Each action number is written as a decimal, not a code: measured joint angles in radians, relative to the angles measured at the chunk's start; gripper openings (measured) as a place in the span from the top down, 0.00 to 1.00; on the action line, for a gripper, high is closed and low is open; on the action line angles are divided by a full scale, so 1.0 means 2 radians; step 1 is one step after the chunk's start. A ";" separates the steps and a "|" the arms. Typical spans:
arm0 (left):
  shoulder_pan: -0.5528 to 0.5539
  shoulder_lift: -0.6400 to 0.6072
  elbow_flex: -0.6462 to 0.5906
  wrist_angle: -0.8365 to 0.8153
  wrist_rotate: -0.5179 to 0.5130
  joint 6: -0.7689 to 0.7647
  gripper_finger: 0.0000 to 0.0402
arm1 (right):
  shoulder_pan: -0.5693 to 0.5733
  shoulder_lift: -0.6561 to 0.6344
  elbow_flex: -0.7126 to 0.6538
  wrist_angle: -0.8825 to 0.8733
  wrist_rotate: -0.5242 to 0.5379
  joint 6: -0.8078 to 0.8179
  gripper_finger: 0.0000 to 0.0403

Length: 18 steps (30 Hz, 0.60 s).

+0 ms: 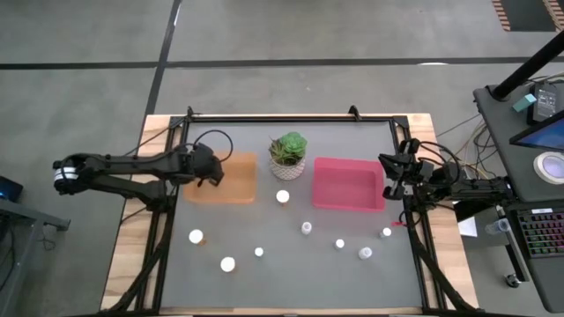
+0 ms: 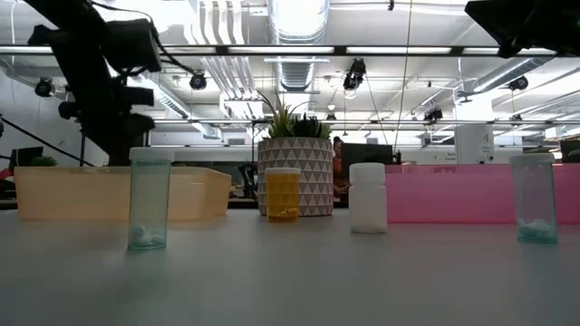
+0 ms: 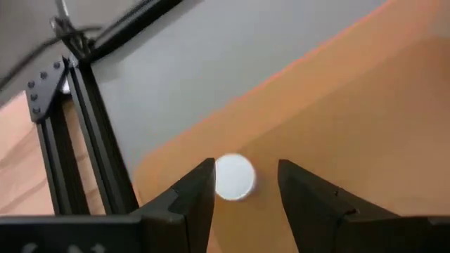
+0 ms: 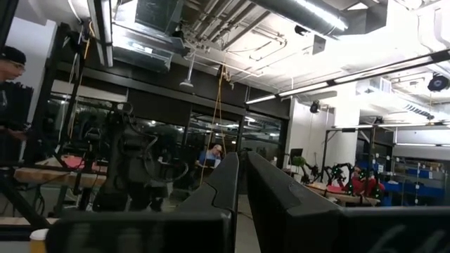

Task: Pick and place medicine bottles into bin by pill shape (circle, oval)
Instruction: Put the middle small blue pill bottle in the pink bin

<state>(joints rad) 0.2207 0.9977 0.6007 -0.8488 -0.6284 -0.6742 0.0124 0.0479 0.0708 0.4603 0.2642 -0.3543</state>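
Your grey-topped desk carries two shallow rectangular plastic trays: the translucent orange tray at about 10 o'clock from the desk's centre and the pink-red tray at about 2 o'clock. Between them, at 12 o'clock, stands the green potted plant in its white patterned pot.

Your left pincer hangs over the orange tray's outer end, its fingers parted. A white-capped round bottle stands in the tray directly below the gap, and the fingers are not closed on it.

Your right pincer waits off the desk's 3 o'clock edge, beside the pink-red tray, fingers pressed together and holding nothing.

Loose small white-capped medicine bottles are scattered from 7 o'clock round to 4 o'clock, one just below the plant.
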 joint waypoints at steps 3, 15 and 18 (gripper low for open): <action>0.000 -0.010 0.019 -0.003 0.005 0.021 0.65 | 0.000 0.000 0.000 0.000 0.000 0.013 0.94; -0.034 -0.034 0.084 0.161 0.063 0.203 0.65 | 0.000 0.019 0.000 -0.023 -0.003 0.117 0.94; -0.052 -0.035 0.073 0.254 0.084 0.262 0.65 | 0.000 0.037 0.000 -0.017 -0.005 0.137 0.94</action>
<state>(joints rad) 0.1163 0.9268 0.7473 -0.3412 -0.4599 -0.1504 0.0128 0.1213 0.0709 0.4262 0.2550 -0.0801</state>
